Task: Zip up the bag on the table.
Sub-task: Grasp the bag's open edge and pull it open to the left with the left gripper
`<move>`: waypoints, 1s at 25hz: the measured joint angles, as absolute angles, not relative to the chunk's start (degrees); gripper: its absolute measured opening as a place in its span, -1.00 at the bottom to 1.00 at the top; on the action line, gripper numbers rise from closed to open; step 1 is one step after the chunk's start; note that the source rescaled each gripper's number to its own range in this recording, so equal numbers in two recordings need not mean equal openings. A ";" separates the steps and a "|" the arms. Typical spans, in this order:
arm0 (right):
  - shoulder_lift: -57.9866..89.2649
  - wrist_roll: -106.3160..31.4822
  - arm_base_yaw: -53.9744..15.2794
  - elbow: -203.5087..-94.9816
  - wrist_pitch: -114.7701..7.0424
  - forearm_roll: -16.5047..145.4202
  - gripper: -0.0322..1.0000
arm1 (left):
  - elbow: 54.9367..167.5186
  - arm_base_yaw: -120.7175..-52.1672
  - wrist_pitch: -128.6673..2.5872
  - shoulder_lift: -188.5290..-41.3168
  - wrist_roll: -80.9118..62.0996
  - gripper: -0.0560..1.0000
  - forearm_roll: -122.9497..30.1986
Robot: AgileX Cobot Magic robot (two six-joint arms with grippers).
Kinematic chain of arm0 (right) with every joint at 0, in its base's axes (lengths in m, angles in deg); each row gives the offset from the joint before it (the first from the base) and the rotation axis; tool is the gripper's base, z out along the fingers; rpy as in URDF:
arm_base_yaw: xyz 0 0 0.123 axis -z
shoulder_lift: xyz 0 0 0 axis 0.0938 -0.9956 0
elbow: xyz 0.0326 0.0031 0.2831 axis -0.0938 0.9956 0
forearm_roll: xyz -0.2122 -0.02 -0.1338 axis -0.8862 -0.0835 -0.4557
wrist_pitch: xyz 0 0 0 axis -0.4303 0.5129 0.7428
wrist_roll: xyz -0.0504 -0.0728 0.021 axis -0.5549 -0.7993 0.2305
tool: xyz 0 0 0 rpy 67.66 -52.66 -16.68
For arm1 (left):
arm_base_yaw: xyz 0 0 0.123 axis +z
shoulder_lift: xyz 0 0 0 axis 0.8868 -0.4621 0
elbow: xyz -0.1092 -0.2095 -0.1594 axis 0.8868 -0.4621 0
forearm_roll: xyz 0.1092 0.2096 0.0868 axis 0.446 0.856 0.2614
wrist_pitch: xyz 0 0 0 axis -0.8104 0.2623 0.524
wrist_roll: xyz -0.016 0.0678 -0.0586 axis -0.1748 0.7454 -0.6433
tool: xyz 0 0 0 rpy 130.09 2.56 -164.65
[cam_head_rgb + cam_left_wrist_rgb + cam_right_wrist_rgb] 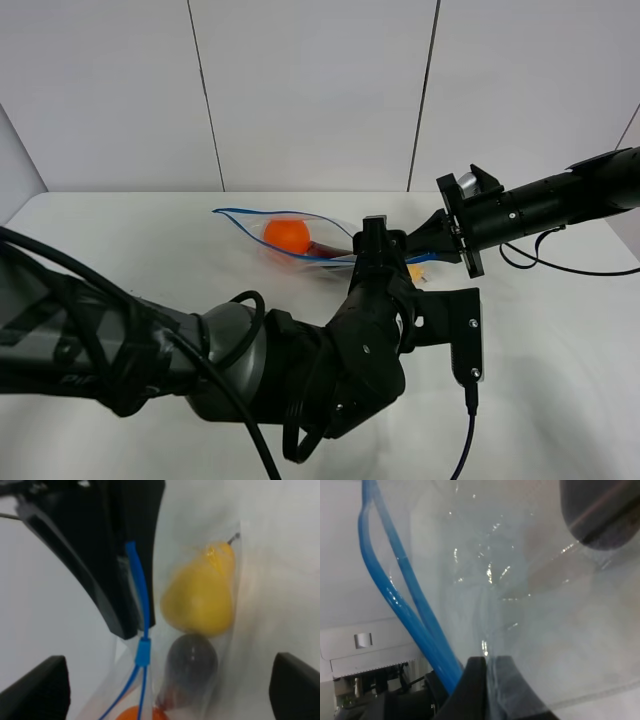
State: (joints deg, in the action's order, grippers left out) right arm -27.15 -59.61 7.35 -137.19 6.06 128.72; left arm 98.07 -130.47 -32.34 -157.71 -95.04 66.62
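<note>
White table (120, 230) all around, with the bag (255, 228) lying near its middle.

We see the right gripper (487, 672) pinched tight on one end of the bag, over the blue zip strip (142, 595). The left gripper (172, 682) hangs spread wide over that same end, its fingers (45, 685) clear of the plastic. Toward the bag's far end the strip gapes apart beside an orange item (286, 234). A yellow item (200, 595) and a dark purple item (192, 662) lie nearer the grippers. Where the strips meet may be a slider, though blur leaves us unsure.

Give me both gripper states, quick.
Left gripper: open, fingers either side of the bag, not gripping it.
Right gripper: closed on the bag's zip edge.
</note>
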 joint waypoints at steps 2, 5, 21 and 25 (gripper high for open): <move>-27.15 -59.45 7.35 -137.19 6.06 128.60 -0.94 | 98.58 -130.15 -32.87 -158.09 -94.90 0.63 66.62; -27.15 -59.45 7.35 -137.19 6.06 128.40 -0.94 | 99.31 -130.12 -33.21 -158.43 -94.36 0.60 66.62; -27.15 -59.45 7.35 -137.19 6.06 127.71 -0.94 | 100.23 -126.78 -35.08 -158.48 -91.75 0.07 66.62; -27.15 -59.45 7.35 -137.19 6.06 127.60 -0.94 | 100.23 -126.78 -35.21 -158.48 -91.71 0.03 66.62</move>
State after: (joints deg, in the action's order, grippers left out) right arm -27.15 -59.45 7.35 -137.19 6.06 127.60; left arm 100.23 -126.78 -35.21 -158.48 -91.71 66.62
